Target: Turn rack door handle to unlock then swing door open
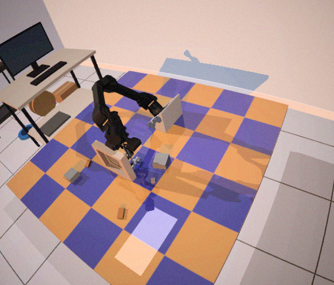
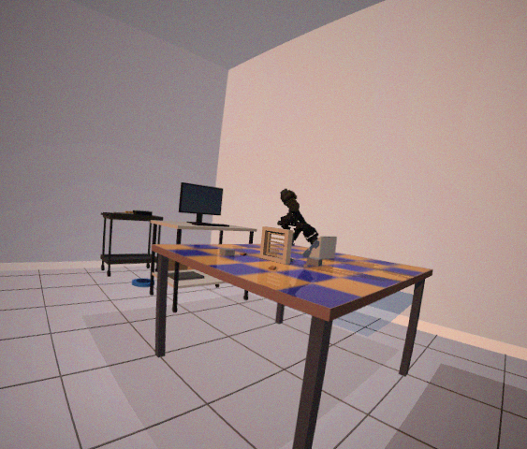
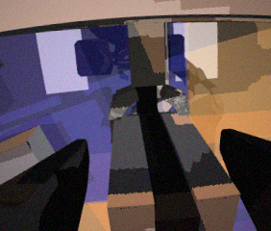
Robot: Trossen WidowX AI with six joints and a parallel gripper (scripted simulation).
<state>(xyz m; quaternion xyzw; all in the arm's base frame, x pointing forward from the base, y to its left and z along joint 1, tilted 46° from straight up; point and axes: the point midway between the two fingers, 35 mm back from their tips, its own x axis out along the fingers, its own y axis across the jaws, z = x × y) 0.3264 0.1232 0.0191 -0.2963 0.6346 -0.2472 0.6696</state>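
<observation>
The rack's pale square frame [image 1: 129, 171] [image 2: 287, 247] stands upright on the checkered table, with slats visible through its opening. The door stands at the frame, seemingly shut; its exact angle is unclear. The grey and black handle [image 1: 136, 161] [image 3: 128, 149] is on the side facing the arm; its brown-ended parts show low in the wrist view. My gripper [image 1: 129, 151] [image 3: 155, 144] is open, close to the handle, with one black finger on each side of it in the wrist view. Contact cannot be told. The top and exterior views hide much of the handle and fingertips.
A pale upright panel [image 1: 172, 114] [image 2: 328, 247] stands beside the arm's base. A grey block [image 1: 161, 161] is near the handle side; another grey block [image 1: 72, 175] [image 2: 226, 252] lies beyond the frame. Small orange blocks [image 1: 88, 163] [image 1: 120, 212] and a small pale block [image 1: 152, 180] lie around it.
</observation>
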